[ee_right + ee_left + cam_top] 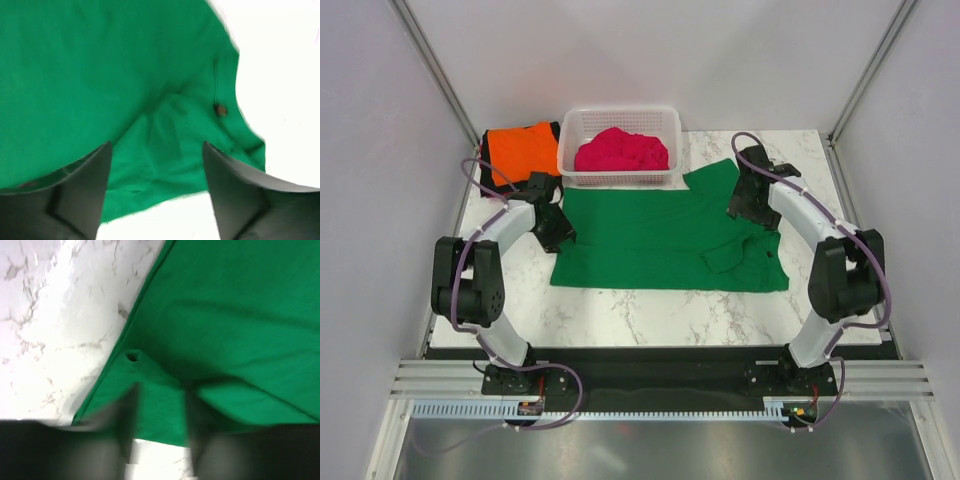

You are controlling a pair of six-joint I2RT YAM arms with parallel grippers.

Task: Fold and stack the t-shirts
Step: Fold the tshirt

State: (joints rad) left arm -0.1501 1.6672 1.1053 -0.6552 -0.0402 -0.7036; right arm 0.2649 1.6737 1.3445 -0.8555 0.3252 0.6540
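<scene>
A bright green t-shirt lies spread flat on the marble table, with a sleeve folded in at the right front. My left gripper is low at the shirt's left edge. In the left wrist view it is open, its blurred fingers straddling a green cloth edge. My right gripper is over the shirt's back right part. In the right wrist view it is wide open just above the cloth. A folded orange t-shirt lies at the back left. A magenta-pink t-shirt is bunched in the basket.
The white lattice basket stands at the back centre, touching the green shirt's far edge. A dark cloth shows under the orange shirt. Bare marble runs along the front of the table. Frame posts and white walls close in both sides.
</scene>
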